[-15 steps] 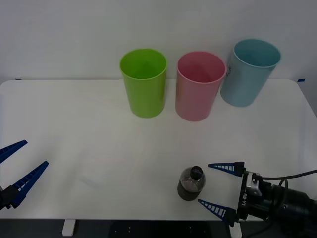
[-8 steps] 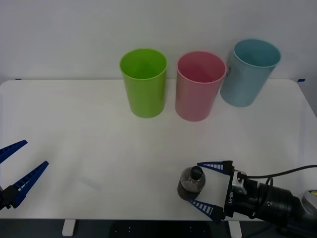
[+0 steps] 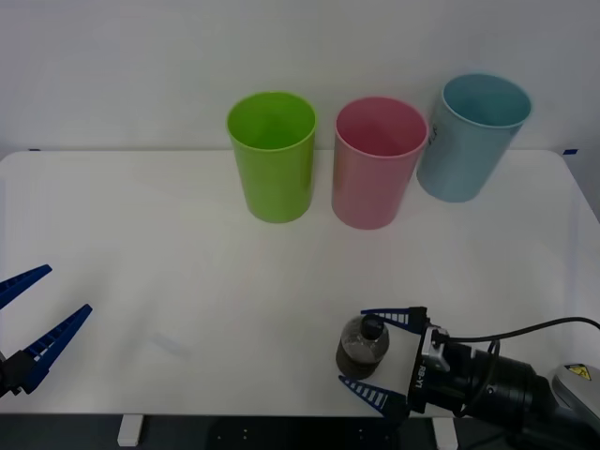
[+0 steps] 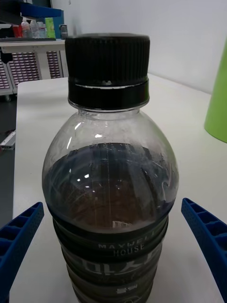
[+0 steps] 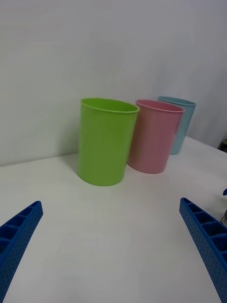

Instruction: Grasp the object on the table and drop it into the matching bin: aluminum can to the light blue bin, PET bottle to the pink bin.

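Near the counter's (image 3: 141, 234) front edge, well in front of the pink bin (image 3: 375, 164), the bottle (image 3: 362, 346) stands upright between the right pincer's (image 3: 382, 356) spread, released fingers. The left pincer (image 3: 37, 317) waits released, far left of the bottle.

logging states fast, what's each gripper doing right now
Left gripper: open, parked near the table's left front edge.
Right gripper: open, fingers either side of the PET bottle, not gripping it.
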`<state>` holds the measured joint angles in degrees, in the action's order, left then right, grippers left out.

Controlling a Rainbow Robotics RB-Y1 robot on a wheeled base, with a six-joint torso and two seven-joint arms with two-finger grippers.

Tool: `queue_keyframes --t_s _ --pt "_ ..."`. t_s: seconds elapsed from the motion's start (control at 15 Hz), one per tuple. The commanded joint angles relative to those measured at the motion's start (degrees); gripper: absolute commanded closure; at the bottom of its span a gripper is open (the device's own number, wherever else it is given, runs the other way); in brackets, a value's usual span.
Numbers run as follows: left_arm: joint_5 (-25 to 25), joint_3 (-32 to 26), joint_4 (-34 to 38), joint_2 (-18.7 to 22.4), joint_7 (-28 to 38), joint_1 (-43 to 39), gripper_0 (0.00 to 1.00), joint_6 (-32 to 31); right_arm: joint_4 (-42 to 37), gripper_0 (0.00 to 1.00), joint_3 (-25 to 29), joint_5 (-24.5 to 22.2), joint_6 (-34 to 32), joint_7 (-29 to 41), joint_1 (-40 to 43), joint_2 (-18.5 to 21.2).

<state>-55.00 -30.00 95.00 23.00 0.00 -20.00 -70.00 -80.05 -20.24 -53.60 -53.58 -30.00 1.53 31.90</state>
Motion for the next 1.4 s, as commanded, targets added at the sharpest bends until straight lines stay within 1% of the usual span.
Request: queue_keyframes --t_s 0.07,0.2,0.27,0.8,1.0,1.2,1.4 --pt "0.0 0.0 0.0 0.0 0.0 0.0 0.00 0.0 0.0 0.60 -0.2 0.0 0.8 -0.7 0.2 -0.3" --pt "0.0 0.0 0.0 0.0 0.0 0.0 0.00 0.0 0.0 0.95 -0.1 0.0 1.3 -1.3 0.2 -0.6" --pt "0.0 0.0 0.0 0.0 0.0 0.0 0.00 0.0 0.0 0.99 -0.1 0.0 1.4 -1.6 0.2 -0.6" --pt "0.0 0.0 0.0 0.0 0.0 0.0 0.00 0.0 0.0 1.00 0.5 0.0 1.5 -1.7 0.2 -0.6" --pt "0.0 0.0 0.0 0.0 0.0 0.0 0.00 0.0 -0.6 1.00 1.3 1.2 1.9 -1.5 0.4 -0.6" --pt "0.0 0.0 0.0 0.0 0.0 0.0 0.00 0.0 -5.3 1.00 2.3 1.4 5.9 0.2 2.1 -0.6" --pt "0.0 0.0 0.0 0.0 0.0 0.0 0.00 0.0 -10.8 1.00 3.5 1.4 9.8 5.6 3.7 -0.1"
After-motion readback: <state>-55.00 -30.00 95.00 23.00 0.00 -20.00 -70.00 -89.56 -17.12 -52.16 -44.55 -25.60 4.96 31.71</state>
